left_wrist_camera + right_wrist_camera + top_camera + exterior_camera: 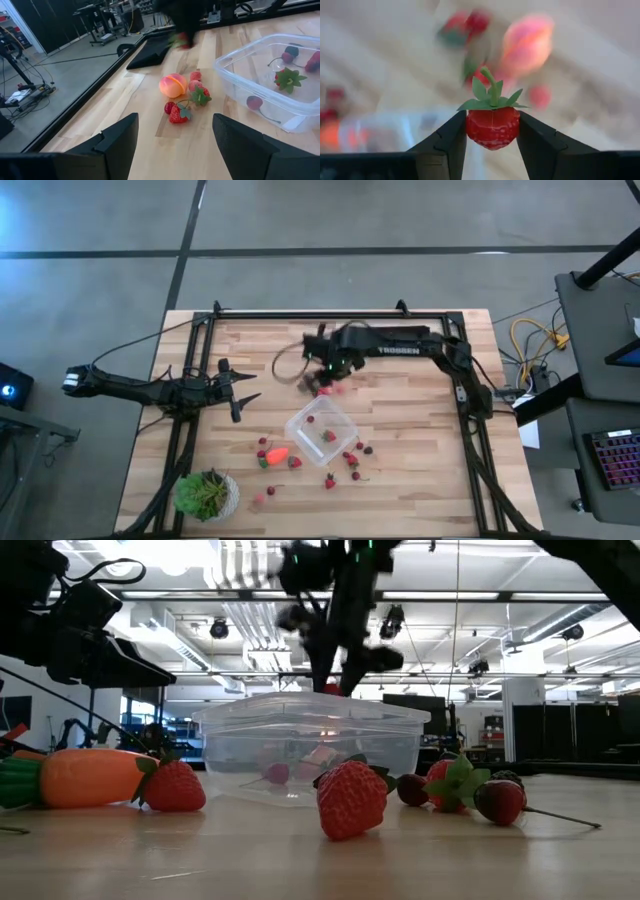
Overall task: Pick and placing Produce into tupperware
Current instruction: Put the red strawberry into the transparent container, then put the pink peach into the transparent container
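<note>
The clear square tupperware [320, 430] stands at the table's middle, with a leafy strawberry [287, 78] and a small dark red piece [254, 102] inside. My right gripper [325, 375] is beyond its far side, above a round pink-orange fruit [172, 85] and a few strawberries [176, 113], and is shut on a red strawberry [492, 127]. An orange carrot [276, 452] and more strawberries [352, 460] lie on the table near the container's near side. My left gripper [238, 392] waits open at the table's left. My right gripper pinches the strawberry by its red body [492, 131] between its two fingers [451, 137], one on each side. The green leaves and stem [490, 92] stick out past the fingertips. The fingers point down from above and the strawberry [331, 688] is lifted clear of the table.
A leafy green potted plant [206, 494] stands at the near left corner. A flat black pad [150, 52] lies on the far side near the right gripper. A black frame [330, 313] runs along the table's edges. Bare wood shows on the table's right side.
</note>
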`<state>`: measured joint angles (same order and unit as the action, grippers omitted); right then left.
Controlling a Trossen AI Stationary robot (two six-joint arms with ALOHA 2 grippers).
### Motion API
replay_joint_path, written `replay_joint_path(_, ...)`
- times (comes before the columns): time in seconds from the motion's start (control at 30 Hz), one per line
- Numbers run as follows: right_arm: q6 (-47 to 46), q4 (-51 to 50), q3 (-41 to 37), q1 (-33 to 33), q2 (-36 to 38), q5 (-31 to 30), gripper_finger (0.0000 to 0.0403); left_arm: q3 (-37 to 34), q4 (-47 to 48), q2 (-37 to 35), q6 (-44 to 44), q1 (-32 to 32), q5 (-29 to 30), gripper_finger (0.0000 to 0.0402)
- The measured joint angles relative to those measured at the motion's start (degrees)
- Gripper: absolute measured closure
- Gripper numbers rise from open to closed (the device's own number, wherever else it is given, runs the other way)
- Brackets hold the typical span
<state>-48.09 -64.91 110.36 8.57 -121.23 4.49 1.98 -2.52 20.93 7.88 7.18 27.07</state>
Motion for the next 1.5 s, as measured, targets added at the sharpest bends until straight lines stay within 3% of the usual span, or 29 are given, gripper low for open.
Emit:
replay_joint_path(0.13, -2.2, -3.0, 1.6, -5.6, 0.0, 0.1, 0.0255, 0.0, 0.0, 0.0, 0.0, 0.0, 0.0, 0.0160)
replay_joint_path(0.37, -5.7, 1.8, -2.1, -11.1, 0.0, -2.1, 0.0246, 0.0, 0.0, 0.0, 0.0, 0.0, 0.0, 0.0160)
replay_joint_path(0.67, -7.0, 7.8, -6.2, -12.8, 0.0, -4.8, 0.0165, 0.0, 0.0, 0.0, 0.0, 0.0, 0.0, 0.0160)
replay_joint_path(0.9, -5.4, 6.9, -4.0, -10.2, 0.0, -9.0, 0.0130, 0.0, 0.0, 0.0, 0.0, 0.0, 0.0, 0.0160)
replay_joint_path(1.23, 0.2, -1.5, -7.5, 1.3, 0.0, -5.8, 0.0153, 0.0, 0.0, 0.0, 0.0, 0.0, 0.0, 0.0160)
replay_joint_path(1.37, 4.8, -0.9, -11.0, 3.1, 0.0, 0.4, 0.0159, 0.0, 0.0, 0.0, 0.0, 0.0, 0.0, 0.0160)
replay_joint_path(1.5, 5.6, 2.1, -14.0, 3.0, -0.1, 0.4, 0.0161, 0.0, 0.0, 0.0, 0.0, 0.0, 0.0, 0.0160)
